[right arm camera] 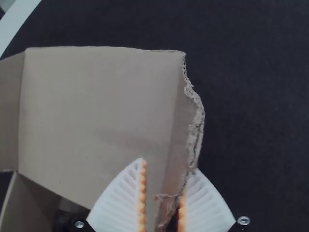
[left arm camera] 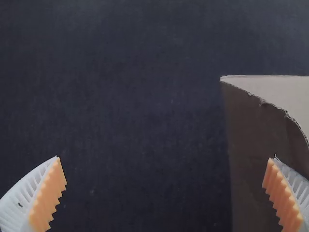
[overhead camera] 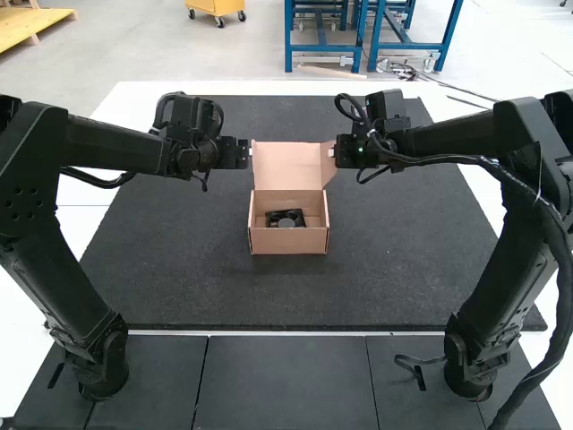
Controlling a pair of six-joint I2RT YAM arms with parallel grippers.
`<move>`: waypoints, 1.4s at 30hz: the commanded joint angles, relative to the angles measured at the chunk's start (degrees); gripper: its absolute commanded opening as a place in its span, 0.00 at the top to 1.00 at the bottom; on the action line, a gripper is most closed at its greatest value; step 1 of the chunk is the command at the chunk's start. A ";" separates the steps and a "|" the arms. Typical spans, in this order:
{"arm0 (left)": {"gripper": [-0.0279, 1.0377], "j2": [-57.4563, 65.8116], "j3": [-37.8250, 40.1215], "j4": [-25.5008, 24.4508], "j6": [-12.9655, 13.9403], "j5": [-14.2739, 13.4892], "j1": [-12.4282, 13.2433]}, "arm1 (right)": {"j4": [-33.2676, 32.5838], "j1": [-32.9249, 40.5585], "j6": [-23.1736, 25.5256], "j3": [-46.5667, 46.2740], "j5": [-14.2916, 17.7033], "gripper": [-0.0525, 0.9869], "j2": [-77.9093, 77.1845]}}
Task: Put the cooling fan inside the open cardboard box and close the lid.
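Box (overhead camera: 287, 235) holds the fan (overhead camera: 286, 218), lid (overhead camera: 291, 166) upright on its far side. Right gripper (right arm camera: 164, 183) pinches the lid's right edge; left gripper (overhead camera: 245, 153) sits spread by the left edge. Fold it forward evenly, gently.

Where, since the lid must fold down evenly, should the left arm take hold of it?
On the left side edge of the lid, coming from the left: it stands upright, that edge is thin and free, and the right gripper pinches the opposite edge.
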 commanded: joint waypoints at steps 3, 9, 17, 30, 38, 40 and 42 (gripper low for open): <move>0.07 -0.39 1.59 -0.50 0.06 0.37 -0.36 | 0.34 0.06 0.36 1.82 -0.75 0.91 0.43; 0.07 -1.00 1.33 -1.29 -0.38 0.37 -0.27 | 0.16 0.06 0.36 1.55 -2.69 0.97 0.43; 0.07 -2.41 0.63 -2.78 -0.73 0.37 -0.27 | -0.45 2.35 0.54 -0.03 -3.48 0.97 0.16; 0.07 -4.08 -1.75 -2.78 -0.64 0.81 -0.27 | 0.43 5.25 0.98 -3.89 -3.21 0.97 -1.16; 0.07 -4.52 -3.42 -2.87 -0.73 3.18 -1.85 | 1.04 6.04 2.03 -5.92 -3.04 0.97 -1.95; 0.07 -4.61 -3.95 -2.87 -0.73 3.36 -2.38 | 1.48 6.30 2.29 -6.62 -3.04 0.97 -2.30; 0.07 -4.70 -4.21 -2.78 -0.73 3.44 -2.64 | 1.74 6.48 2.29 -7.32 -3.04 0.97 -2.65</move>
